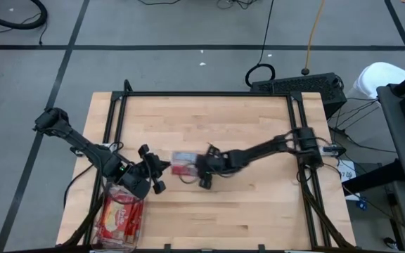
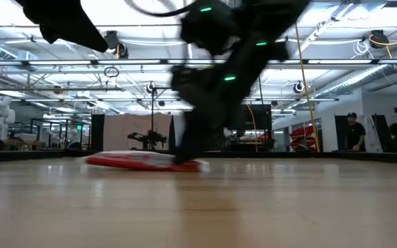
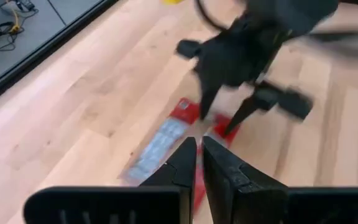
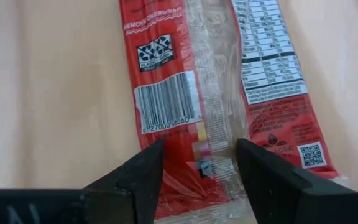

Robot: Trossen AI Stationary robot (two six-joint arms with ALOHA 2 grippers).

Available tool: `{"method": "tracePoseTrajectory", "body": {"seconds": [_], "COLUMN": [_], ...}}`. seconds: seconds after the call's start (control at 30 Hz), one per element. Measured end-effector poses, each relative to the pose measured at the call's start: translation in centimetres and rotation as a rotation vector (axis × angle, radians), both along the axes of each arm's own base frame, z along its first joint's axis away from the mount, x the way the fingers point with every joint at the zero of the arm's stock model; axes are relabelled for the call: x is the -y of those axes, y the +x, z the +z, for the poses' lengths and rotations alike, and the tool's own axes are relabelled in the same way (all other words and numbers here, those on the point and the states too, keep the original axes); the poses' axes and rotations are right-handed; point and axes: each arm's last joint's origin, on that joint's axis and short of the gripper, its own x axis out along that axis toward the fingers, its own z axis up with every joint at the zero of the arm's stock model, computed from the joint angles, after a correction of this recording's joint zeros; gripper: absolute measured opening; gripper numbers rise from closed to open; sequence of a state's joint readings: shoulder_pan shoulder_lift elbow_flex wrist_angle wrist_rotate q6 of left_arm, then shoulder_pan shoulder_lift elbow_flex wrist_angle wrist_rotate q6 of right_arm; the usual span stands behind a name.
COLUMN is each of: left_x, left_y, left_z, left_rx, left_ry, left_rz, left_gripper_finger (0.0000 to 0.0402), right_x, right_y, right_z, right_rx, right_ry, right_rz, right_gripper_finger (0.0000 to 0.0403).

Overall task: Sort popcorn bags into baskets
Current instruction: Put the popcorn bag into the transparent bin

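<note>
The surface (image 1: 259, 204) is a pale wooden top with a grey floor around it, and the low view looks past it into a big bright room. One popcorn bag (image 1: 183, 164) lies flat on the wood near the middle, back side up, with its barcode and small print showing. The right gripper (image 1: 204, 173) is down gripping one short end of this bag. Its fingers are partway closed, one on each side of the bag's clear middle seam, and they pinch the bag. From this gripper the bag runs straight ahead, so its long way points away from the fingers and its short way lies across the gap between them. That looks like a good line-up for its grip on the near end. The left gripper (image 1: 157, 169) is high above the other end of the same bag. Its fingers are almost together with only a thin gap, and nothing is between them. The bag lies well below it. The basket (image 1: 122, 219) sits behind the left gripper, by the edge of the surface, with more red bags inside. The right gripper already has hold of the bag, though the basket is much closer to the left arm.
</note>
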State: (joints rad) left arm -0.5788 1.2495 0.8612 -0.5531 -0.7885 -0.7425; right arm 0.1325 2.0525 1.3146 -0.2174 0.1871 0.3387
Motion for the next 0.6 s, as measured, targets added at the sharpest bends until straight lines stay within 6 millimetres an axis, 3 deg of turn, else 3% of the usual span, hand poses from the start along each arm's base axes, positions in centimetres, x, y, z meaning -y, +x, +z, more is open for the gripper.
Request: {"method": "tracePoseTrajectory", "body": {"seconds": [0.2,0.4,0.6], "left_x": [0.4,1.1,1.5], "left_y": [0.5,2.5,5.5], "left_z": [-0.8,-2.2,-3.6], "left_rx": [-0.017,0.001,0.053], "left_ry": [0.013,0.019,0.04], "left_rz": [-0.003,-0.004,-0.064], "left_gripper_finger": [0.0033,0.0033,0.0033], "right_x": [-2.1,-4.4,-5.9], "right_y": [-6.5,-12.6,-16.4], "right_z": [0.9,1.5,2.1], "right_rx": [0.151,0.274,0.333], "right_ry": [0.048,-0.06,-0.133], "right_rz": [0.021,0.109,0.225], "right_gripper_finger": [0.0192,0.0192,0.0192]}}
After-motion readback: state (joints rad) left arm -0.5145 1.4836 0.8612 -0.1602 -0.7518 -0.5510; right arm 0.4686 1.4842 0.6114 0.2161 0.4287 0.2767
